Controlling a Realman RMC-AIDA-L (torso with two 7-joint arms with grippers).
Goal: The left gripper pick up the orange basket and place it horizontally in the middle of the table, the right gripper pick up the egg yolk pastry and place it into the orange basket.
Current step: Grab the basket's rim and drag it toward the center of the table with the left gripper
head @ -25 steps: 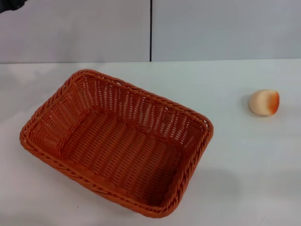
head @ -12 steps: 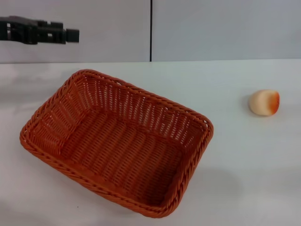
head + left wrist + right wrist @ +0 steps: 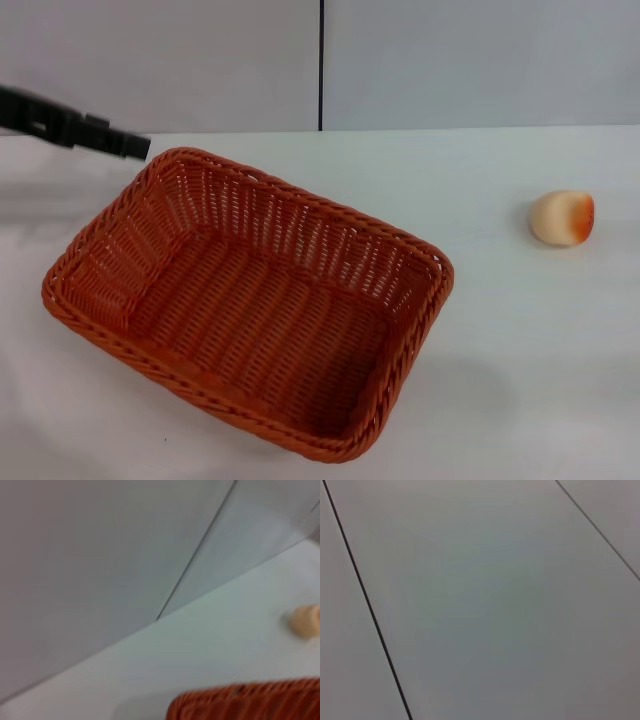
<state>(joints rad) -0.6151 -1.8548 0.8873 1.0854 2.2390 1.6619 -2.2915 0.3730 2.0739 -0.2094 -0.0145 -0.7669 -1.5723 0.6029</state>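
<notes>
The orange basket [image 3: 300,198] lies askew on the white table [image 3: 520,340], left of centre, with nothing inside. The same basket's rim [image 3: 250,702] shows in the left wrist view. The egg yolk pastry [image 3: 562,218] sits alone at the right of the table, well apart from the basket, and the left wrist view catches the pastry [image 3: 305,621] too. My left gripper [image 3: 135,148] reaches in from the left, its black tip just above and beside the basket's far left corner, holding nothing. The right gripper is out of view.
A grey panelled wall [image 3: 450,60] with a dark vertical seam [image 3: 321,65] runs behind the table. The right wrist view shows only wall panels [image 3: 495,605]. Bare tabletop lies between the basket and the pastry.
My left gripper has come in from the upper left and dropped lower, ending near the basket's far left corner. Basket and pastry have not moved.
</notes>
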